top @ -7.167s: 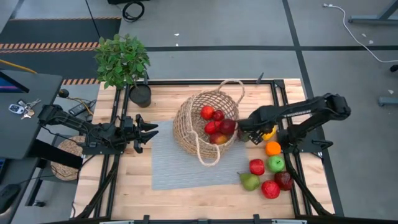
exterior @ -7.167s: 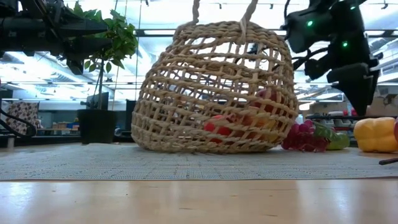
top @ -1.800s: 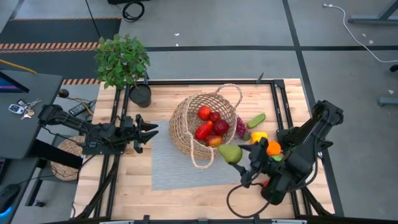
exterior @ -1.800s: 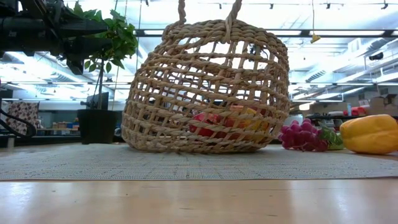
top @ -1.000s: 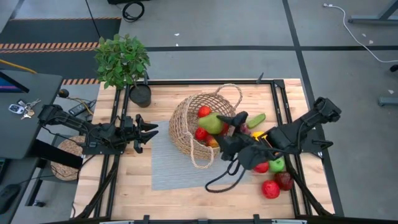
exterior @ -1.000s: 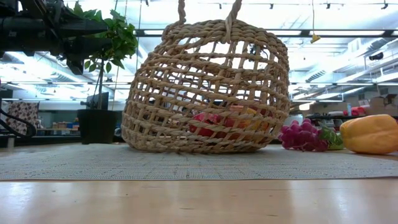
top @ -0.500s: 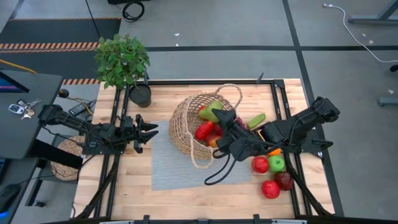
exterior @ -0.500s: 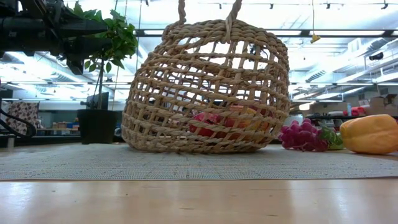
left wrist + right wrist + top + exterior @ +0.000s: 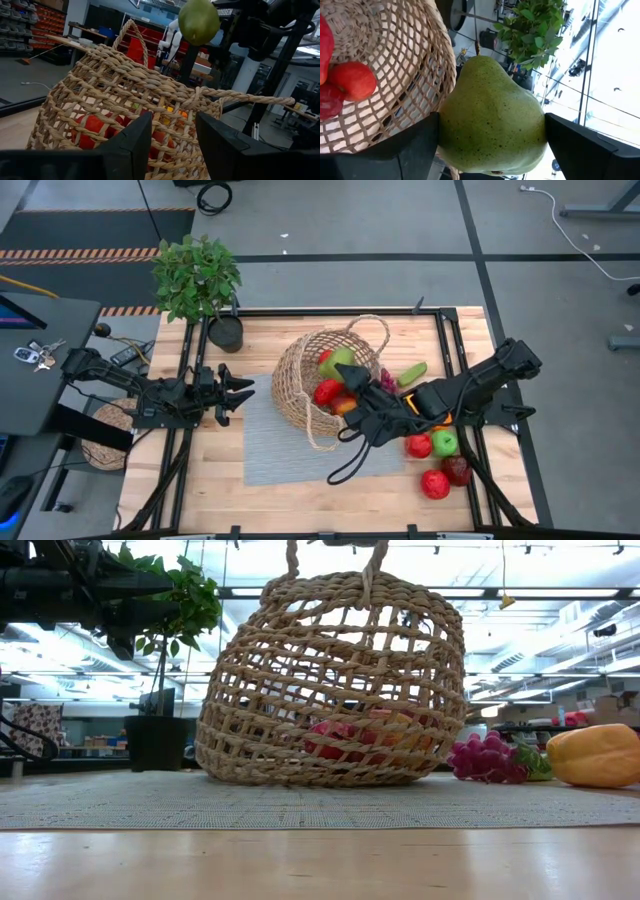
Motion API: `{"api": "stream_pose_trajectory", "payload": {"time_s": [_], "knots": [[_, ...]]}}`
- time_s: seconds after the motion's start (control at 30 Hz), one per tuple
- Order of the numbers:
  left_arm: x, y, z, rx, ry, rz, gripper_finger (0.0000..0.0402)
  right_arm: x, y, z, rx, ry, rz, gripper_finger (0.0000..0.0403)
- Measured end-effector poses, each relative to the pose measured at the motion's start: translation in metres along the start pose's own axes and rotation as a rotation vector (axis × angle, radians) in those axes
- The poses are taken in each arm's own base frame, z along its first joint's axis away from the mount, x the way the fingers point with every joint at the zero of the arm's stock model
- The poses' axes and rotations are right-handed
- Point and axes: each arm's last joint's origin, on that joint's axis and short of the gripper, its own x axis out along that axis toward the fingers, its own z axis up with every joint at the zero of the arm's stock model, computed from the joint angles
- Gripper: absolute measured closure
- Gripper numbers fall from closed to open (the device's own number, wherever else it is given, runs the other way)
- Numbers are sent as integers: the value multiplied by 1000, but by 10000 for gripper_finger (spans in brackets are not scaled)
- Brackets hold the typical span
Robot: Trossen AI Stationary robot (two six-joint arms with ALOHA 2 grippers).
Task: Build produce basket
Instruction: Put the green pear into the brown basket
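Note:
The tan wicker basket point(image 9: 322, 385) sits tilted on a grey mat point(image 9: 290, 445), with red fruit point(image 9: 328, 392) inside; it also shows in the low view point(image 9: 335, 680). My right gripper point(image 9: 341, 370) is shut on a green pear point(image 9: 337, 360) above the basket's opening. The pear shows high over the basket in the left wrist view point(image 9: 199, 20). My left gripper point(image 9: 240, 392) is open and empty, left of the basket point(image 9: 150, 115). Loose produce lies right of the basket. My right gripper pinches the pear's wide lower body point(image 9: 490, 120) between its two fingers point(image 9: 415, 145), one on each side. The fingers reach in from the table's right. The pear is lifted clear, above the basket's opening.
Right of the basket lie purple grapes point(image 9: 387, 380), a cucumber point(image 9: 411, 373), a yellow pepper point(image 9: 598, 755), a green apple point(image 9: 444, 442) and red apples point(image 9: 435, 484). A potted plant point(image 9: 198, 280) stands at the far left corner. A black cable loops below the right arm point(image 9: 350, 460).
My right gripper has carried the pear a little toward the table's far edge, over the basket's opening, still shut on it. The basket and the loose produce have stayed put.

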Motion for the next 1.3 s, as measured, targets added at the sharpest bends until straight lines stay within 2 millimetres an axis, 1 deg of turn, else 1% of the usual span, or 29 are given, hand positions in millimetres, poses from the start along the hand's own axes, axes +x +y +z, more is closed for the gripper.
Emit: {"api": "stream_pose_trajectory", "payload": {"time_s": [0.2, 0.3, 0.37, 0.53, 0.77, 0.87, 0.93, 1.03, 1.13, 1.3], "knots": [[0, 0, 0, 1, 1, 0, 241, 6, -1, -2, 36, 0, 15, 56], [0, 0, 0, 1, 1, 0, 241, 12, -1, -4, 117, -27, 46, 56], [0, 0, 0, 1, 1, 0, 241, 17, -3, -8, 203, -54, 78, 56], [0, 0, 0, 1, 1, 0, 241, 33, -12, -30, 494, -117, 201, 56], [0, 0, 0, 1, 1, 0, 241, 63, -15, -72, 901, -161, 520, 56], [0, 0, 0, 1, 1, 0, 241, 75, -12, -86, 1028, -131, 651, 56], [0, 0, 0, 1, 1, 0, 241, 82, -9, -94, 1093, -91, 705, 56], [0, 0, 0, 1, 1, 0, 241, 98, -3, -99, 1182, -45, 739, 56], [0, 0, 0, 1, 1, 0, 241, 112, 10, -103, 1230, -21, 784, 56], [0, 0, 0, 0, 1, 0, 241, 128, 28, -108, 1307, 10, 793, 55]]}}
